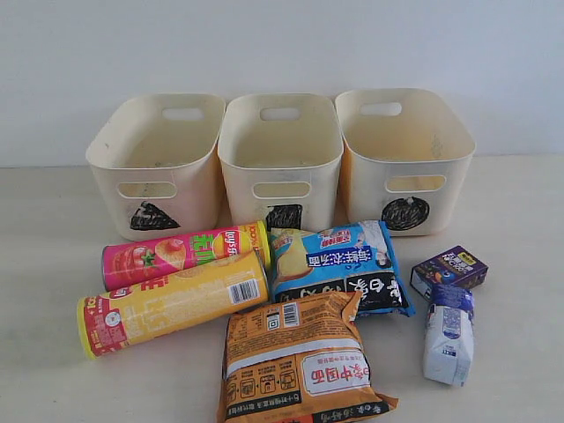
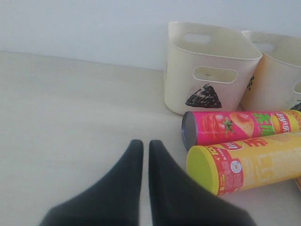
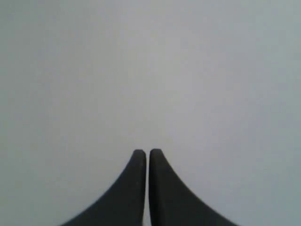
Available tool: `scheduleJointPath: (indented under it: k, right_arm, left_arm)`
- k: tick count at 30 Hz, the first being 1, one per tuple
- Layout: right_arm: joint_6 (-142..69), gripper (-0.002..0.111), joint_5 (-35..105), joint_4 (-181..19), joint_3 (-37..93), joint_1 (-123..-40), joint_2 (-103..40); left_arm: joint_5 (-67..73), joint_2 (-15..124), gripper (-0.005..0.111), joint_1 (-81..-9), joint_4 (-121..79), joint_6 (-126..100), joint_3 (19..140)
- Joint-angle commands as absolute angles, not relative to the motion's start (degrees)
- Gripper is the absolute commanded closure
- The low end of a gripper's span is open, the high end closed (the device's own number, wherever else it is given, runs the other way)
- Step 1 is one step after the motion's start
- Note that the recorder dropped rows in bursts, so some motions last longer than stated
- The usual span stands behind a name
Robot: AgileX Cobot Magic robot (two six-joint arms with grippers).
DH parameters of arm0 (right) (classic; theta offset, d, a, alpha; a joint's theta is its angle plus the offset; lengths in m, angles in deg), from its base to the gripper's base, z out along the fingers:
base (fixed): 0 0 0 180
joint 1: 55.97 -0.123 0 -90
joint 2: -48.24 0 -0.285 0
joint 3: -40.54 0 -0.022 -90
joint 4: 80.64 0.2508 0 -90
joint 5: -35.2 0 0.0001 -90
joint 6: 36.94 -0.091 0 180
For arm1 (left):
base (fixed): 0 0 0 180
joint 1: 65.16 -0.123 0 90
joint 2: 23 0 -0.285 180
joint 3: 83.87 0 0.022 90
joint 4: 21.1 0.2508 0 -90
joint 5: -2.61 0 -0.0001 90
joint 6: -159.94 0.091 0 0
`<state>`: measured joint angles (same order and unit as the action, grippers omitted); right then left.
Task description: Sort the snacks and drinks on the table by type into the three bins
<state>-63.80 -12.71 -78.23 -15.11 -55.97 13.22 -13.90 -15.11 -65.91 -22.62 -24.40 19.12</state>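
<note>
The left gripper [image 2: 142, 149] hangs over the table [image 2: 61, 122], black fingers pressed together on nothing, near the lid end of the yellow canister [image 2: 254, 162]; the right gripper [image 3: 142, 157] is likewise closed, facing a blank pale surface; nearest in the exterior view lies the orange packet [image 1: 300, 361], the white-and-blue pack [image 1: 448, 339] to its right; behind, the yellow canister and pink canister [image 1: 176, 254] lie touching, beside the blue-black packet [image 1: 339, 267] and dark purple box [image 1: 449, 269]; farthest stand the left bin [image 1: 198, 207], middle bin [image 1: 242, 198] and right bin [image 1: 366, 194], rim to rim; their floors are hidden, so their contents cannot be told for sure
</note>
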Motion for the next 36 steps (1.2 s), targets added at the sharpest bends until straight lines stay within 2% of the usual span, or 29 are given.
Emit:
scheduleJointPath:
  k: [1, 8, 18, 28, 31, 36]
  right_arm:
    - [-62.99, 0.108, -13.67, -78.62, -8.43, -55.92, 1.42]
    - [-62.99, 0.108, -13.96, -78.75, -3.67, -55.92, -12.63]
    - [-57.81, 0.108, 35.60, -95.26, 11.89, -55.92, -22.71]
    - [-43.25, 0.108, 78.19, -94.20, 27.00, -55.92, -33.08]
    - [-39.93, 0.108, 87.43, -91.61, 29.28, -55.92, -36.10]
    - [-32.70, 0.106, 92.15, -80.64, 29.60, -56.02, -38.87]
  left_arm:
    - [-14.09, -15.21, 0.103, -66.15, -22.57, -24.07, 18.92]
    - [-14.09, -15.21, 0.103, -66.15, -22.57, -24.07, 18.92]
    - [-14.09, -15.21, 0.103, -66.15, -22.57, -24.07, 18.92]
    - [-14.09, -15.21, 0.103, -66.15, -22.57, -24.07, 18.92]
    - [-14.09, -15.21, 0.103, -66.15, -22.57, -24.07, 18.92]
    - [-14.09, -15.21, 0.103, -66.15, -22.57, -24.07, 18.92]
